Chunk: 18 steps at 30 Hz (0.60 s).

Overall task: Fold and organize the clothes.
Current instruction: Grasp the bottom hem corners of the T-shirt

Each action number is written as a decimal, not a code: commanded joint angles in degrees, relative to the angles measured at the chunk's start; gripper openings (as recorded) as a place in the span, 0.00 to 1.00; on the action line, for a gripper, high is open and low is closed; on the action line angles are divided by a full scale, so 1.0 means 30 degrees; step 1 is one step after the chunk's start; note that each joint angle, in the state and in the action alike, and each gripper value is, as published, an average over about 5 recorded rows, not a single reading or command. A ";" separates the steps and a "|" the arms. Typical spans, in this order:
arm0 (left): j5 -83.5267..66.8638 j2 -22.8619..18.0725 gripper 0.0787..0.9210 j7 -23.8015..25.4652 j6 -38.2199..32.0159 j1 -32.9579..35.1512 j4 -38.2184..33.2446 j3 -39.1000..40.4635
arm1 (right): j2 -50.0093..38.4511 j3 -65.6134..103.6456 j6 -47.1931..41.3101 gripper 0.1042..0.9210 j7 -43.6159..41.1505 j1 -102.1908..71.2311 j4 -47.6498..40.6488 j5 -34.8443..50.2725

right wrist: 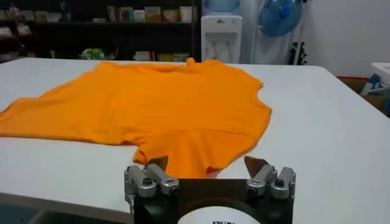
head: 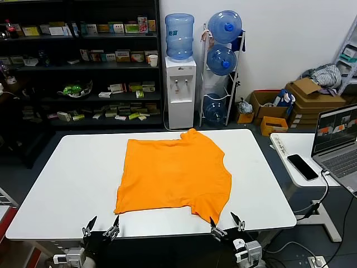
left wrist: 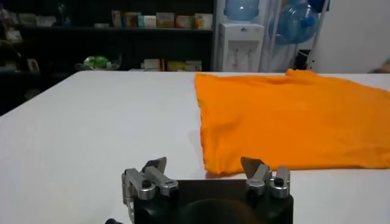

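The bright orange T-shirt [head: 175, 170] lies spread flat in the middle of the white table [head: 72, 184], plain side up, no lettering showing. It also shows in the left wrist view [left wrist: 292, 119] and the right wrist view [right wrist: 164, 106]. My left gripper [head: 101, 226] is open and empty at the table's near edge, just short of the shirt's near left corner [left wrist: 210, 164]. My right gripper [head: 227, 222] is open and empty at the near edge, just before the shirt's near right sleeve [right wrist: 195, 149].
A phone [head: 302, 166] and a laptop [head: 337, 142] sit on a side table at the right. A water dispenser [head: 181, 92], a bottle rack and dark shelves stand behind the table. Cardboard boxes with a grey cloth bundle [head: 323, 75] are at the far right.
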 commanded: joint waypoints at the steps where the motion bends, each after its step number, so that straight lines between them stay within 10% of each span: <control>1: -0.1050 0.0094 0.88 0.0298 0.0861 -0.2813 0.1718 0.0492 | 0.0289 -0.0601 0.0102 0.88 0.0160 0.1904 -0.1570 0.0047; 8: -0.1001 -0.0259 0.88 0.0271 0.0925 -0.4596 0.4328 0.1449 | 0.1022 -0.1433 -0.0142 0.87 0.0381 0.3352 -0.4174 -0.0520; 18: -0.0282 -0.0791 0.65 0.0108 -0.0080 -0.3897 0.4430 0.1840 | 0.0864 -0.1458 0.1132 0.55 0.0493 0.2370 -0.3893 -0.1536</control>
